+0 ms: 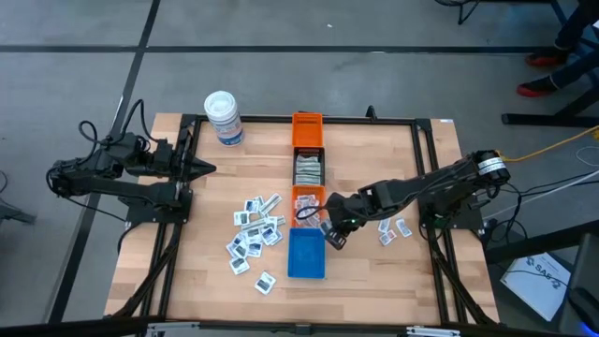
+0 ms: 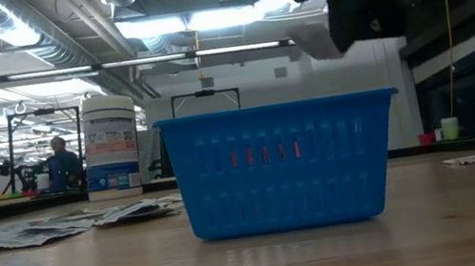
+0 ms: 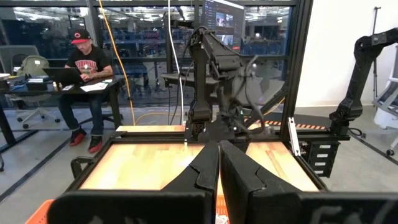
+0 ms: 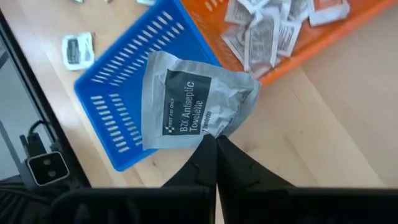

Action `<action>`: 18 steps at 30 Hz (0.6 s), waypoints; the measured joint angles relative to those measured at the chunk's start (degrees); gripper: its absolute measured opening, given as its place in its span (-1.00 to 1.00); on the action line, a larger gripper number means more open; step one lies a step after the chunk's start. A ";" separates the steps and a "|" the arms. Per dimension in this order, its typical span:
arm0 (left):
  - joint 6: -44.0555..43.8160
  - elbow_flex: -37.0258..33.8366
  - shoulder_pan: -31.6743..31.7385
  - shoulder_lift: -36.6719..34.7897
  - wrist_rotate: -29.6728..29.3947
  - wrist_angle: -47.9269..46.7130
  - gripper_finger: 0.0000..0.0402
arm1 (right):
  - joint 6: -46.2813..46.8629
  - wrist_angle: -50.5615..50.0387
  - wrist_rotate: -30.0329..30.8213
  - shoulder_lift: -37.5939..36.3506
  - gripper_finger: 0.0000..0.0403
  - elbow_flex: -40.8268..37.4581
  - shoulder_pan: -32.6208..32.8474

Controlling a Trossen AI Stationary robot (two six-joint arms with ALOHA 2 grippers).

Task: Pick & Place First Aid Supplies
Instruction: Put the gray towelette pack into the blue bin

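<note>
My right gripper (image 4: 215, 149) is shut on a white packet (image 4: 186, 102) with a black label reading antiseptic towelette. In the high view this gripper (image 1: 332, 232) is just right of the blue bin's (image 1: 306, 253) far right corner, near the orange bin (image 1: 308, 202) that holds several packets. Several more packets (image 1: 255, 232) lie flat on the table left of the bins, and a few (image 1: 393, 229) lie on the right. My left gripper (image 1: 211, 169) is shut and empty at the table's left side, and it also shows in the left wrist view (image 3: 217, 163). My right gripper pinches the packet by its edge (image 4: 214, 134), next to the label's corner, between its two fingertips. The fingers come from above. The packet is lifted clear, over the blue bin's rim (image 4: 127, 93) and the bare table beside it, and is a little crumpled near the fingers.
A black bin (image 1: 309, 168) with pale strips and another orange bin (image 1: 307, 125) stand in a row beyond the near orange one. A white tub (image 1: 225, 118) stands at the far left. A person sits at a desk beyond the table (image 3: 84, 68).
</note>
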 joint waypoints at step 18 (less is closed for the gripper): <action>0.01 0.00 -0.01 -0.01 0.02 0.00 -0.95 | -8.65 -0.05 1.04 12.29 -0.98 14.11 3.52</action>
